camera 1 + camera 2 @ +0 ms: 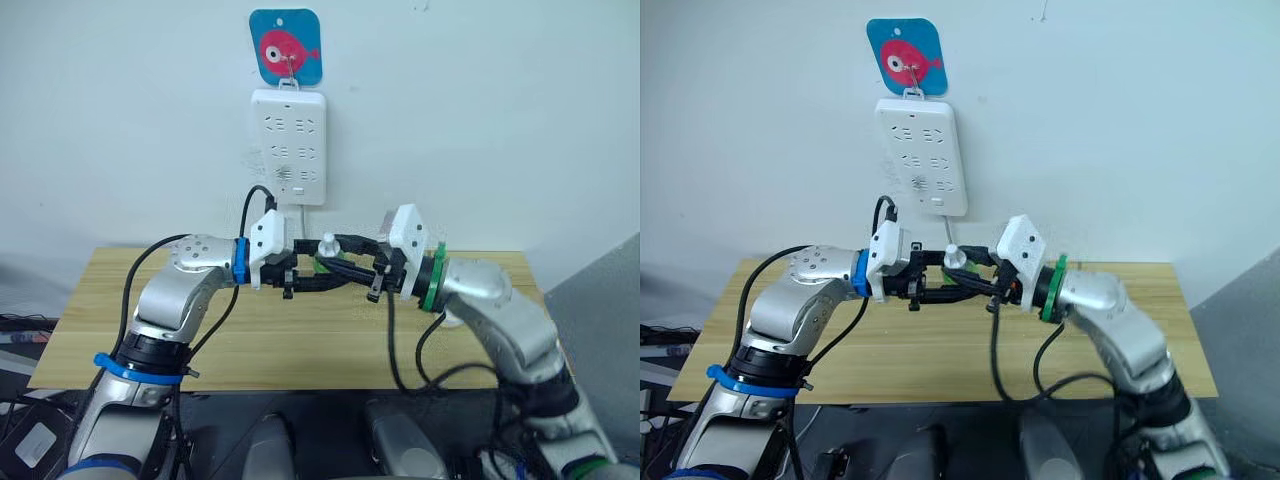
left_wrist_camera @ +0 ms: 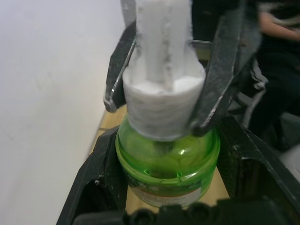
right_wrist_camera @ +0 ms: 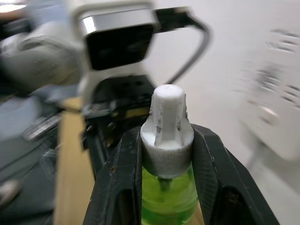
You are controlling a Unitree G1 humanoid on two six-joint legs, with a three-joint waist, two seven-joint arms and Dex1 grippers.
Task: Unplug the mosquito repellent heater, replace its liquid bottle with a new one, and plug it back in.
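The bottle stands upright, its long axis vertical, neck and white cap pointing up. It hangs in the air above the desk, below the power strip on the wall, between the 2 arms.

Through its green translucent wall a dark wick shows under the cap; how much liquid is inside cannot be told.

The left tool reaches in from the strip's left side. Its 2 black fingers are partly closed, pressing the bottle's round body on both sides.

The right tool reaches in from the strip's right side. In the right wrist view its 2 fingers are closed narrowly on the cap's wide lower collar, touching it on both sides, with the cap's slim ribbed top rising free above them. In the left wrist view the same fingers show as worn metal-edged bars gripping the collar just above the bottle's shoulder.

Above the strip a blue card with a pink fish hangs on the wall.
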